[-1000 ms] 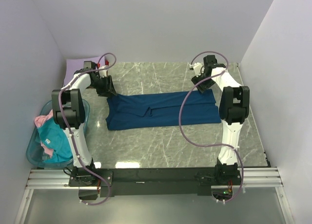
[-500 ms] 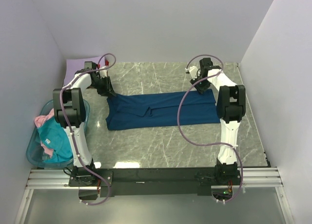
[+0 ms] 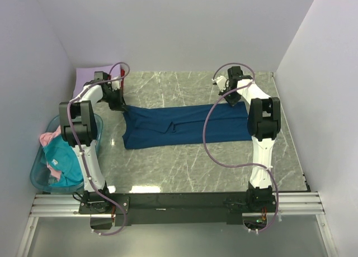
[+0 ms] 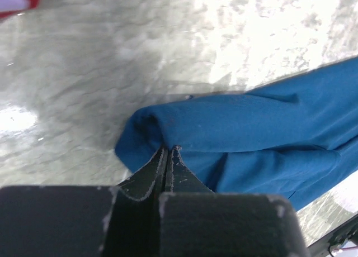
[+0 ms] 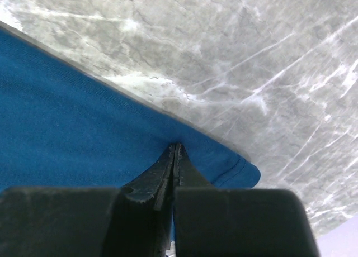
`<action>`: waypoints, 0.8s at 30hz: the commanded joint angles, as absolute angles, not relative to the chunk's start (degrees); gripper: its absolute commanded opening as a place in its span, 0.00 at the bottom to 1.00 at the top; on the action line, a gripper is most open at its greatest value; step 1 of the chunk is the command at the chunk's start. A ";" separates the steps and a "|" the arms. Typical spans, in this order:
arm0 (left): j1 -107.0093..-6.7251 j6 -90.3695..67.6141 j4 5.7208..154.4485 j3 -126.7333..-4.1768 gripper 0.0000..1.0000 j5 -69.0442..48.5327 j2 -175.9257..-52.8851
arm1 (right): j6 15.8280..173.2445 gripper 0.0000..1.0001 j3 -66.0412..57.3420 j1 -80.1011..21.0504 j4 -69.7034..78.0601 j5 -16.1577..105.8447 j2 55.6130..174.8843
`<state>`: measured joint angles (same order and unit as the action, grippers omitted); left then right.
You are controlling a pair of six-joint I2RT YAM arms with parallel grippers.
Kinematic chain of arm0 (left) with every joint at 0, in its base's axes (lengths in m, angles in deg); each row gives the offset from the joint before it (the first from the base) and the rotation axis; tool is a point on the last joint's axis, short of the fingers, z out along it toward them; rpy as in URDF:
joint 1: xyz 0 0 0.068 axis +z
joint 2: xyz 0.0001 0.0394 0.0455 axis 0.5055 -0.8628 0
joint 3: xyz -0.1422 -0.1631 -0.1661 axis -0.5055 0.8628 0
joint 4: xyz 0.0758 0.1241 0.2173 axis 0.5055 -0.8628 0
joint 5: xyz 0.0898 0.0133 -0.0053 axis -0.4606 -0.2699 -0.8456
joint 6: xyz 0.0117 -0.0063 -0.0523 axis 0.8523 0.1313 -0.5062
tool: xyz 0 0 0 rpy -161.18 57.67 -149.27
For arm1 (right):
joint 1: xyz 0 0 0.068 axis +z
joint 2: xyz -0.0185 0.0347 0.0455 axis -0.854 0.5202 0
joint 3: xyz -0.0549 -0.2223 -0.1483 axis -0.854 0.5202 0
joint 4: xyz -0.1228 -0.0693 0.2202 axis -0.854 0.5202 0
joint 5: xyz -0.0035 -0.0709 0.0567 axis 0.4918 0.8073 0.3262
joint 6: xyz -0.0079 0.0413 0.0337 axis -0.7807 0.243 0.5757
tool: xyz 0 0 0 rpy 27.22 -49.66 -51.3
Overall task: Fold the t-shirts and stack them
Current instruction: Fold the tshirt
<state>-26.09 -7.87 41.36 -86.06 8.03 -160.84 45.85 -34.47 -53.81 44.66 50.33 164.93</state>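
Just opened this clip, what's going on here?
Two arms are working on a dark blue t-shirt stretched out across the marble table. The left gripper is shut on its far left corner and the right gripper on its far right corner, apparently to pull the shirt straight. A teal shirt and a pink shirt sit in the basket at the left; a lavender shirt lies behind it.
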 commanded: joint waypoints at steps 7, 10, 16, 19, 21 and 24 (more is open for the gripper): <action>-24.30 -9.20 42.30 -85.04 0.01 3.81 -161.43 | 45.71 0.00 -35.33 -55.14 43.84 54.95 166.71; -24.30 -8.94 42.30 -84.61 0.01 3.54 -161.87 | 45.88 0.00 -35.24 -55.22 44.10 54.42 166.44; -24.48 -9.11 42.91 -86.53 0.01 5.13 -162.92 | 46.32 0.00 -35.24 -55.14 43.84 54.59 166.18; -24.65 -8.85 41.51 -90.83 0.05 4.95 -165.38 | 46.06 0.00 -34.45 -55.14 43.84 55.82 165.92; -25.09 -8.24 40.28 -93.99 0.13 5.39 -166.70 | 45.71 0.00 -32.88 -55.31 43.57 56.61 165.04; -25.27 -7.19 42.29 -93.58 0.29 6.62 -163.29 | 45.53 0.00 -30.59 -55.22 43.05 57.23 163.46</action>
<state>-25.22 -8.31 40.79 -91.74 6.21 -166.28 46.03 -33.42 -54.10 43.13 54.51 164.77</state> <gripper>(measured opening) 0.263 0.007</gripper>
